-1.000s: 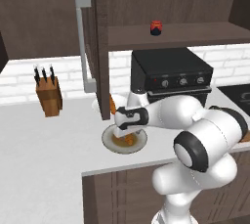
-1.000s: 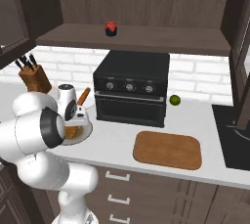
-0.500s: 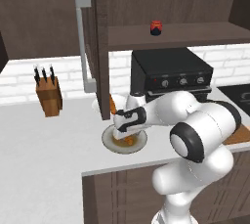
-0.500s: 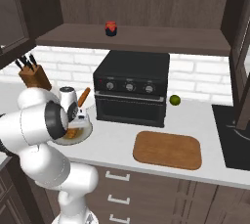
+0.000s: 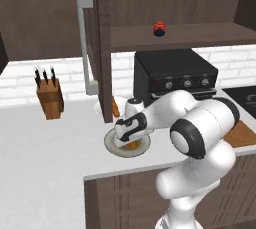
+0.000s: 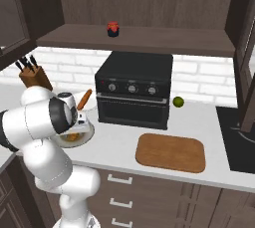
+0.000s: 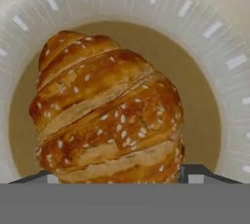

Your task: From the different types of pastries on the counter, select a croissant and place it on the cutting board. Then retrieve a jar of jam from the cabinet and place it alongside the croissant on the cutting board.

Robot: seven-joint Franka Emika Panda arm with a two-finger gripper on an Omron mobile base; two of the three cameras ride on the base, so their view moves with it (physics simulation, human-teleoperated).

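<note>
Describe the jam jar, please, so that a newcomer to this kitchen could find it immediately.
Start at the black countertop oven and look straight up to the dark wooden shelf of the open cabinet above it. The jar of jam stands alone there, left of centre: small, squat and red with dark parts.

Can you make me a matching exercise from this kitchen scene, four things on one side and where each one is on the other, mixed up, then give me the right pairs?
Things:
1. croissant
2. jar of jam
3. cutting board
4. knife block

Places:
A. on the cabinet shelf above the black oven
B. flat on the counter in front of the oven, nothing on it
C. on the round plate, under the gripper
D. by the brick wall at the far left of the counter

Pairs: 1-C, 2-A, 3-B, 4-D
</note>
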